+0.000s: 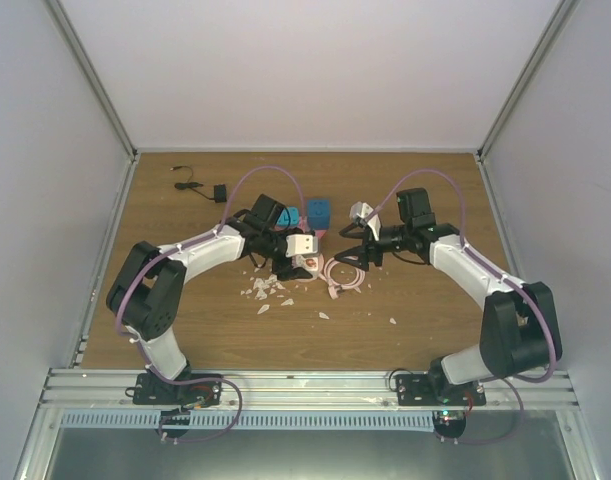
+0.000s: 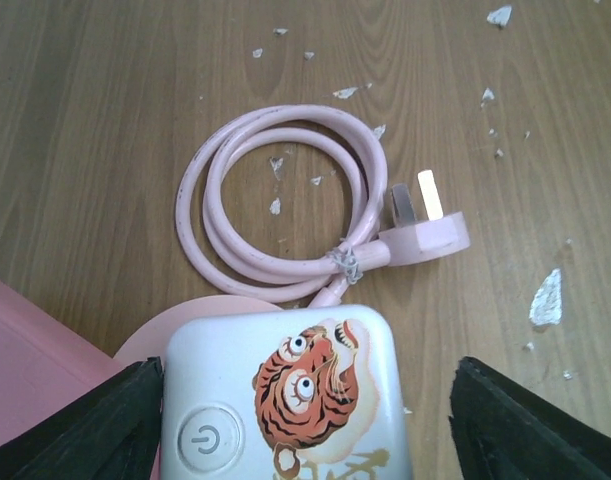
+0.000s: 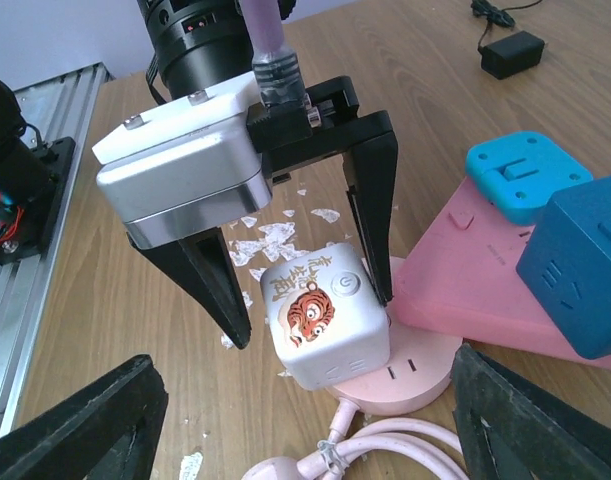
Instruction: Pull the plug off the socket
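left gripper point(image 3: 310, 315): jaws wide, straddling the white cube plug point(image 2: 295, 400) (tiger print, power button on top). far finger is at the cube's edge and the near finger shows a gap, so nothing gripped yet. cube sits on a round pink disc point(image 3: 405, 375), mid-table between the two arms. the disc's coiled pink cord point(image 2: 285, 200) lies loose just beside it. the socket point(image 3: 485, 290), a flat pink strip, is just behind the disc, touching or overlapping, can't tell which. a teal cube point(image 3: 525, 170) and a blue cube point(image 3: 580, 270) sit on it. right gripper point(image 1: 351, 256): open, empty, over the cord.

handling, my read: cube is hard glossy plastic, light, rounded corners, so slippery. take it on two opposite flat sides about mid-height, not the corners. pins hold by friction and the base under it looks light, so it'll likely lift with the cube unless the right gripper pins it down. pull straight up, no rocking.
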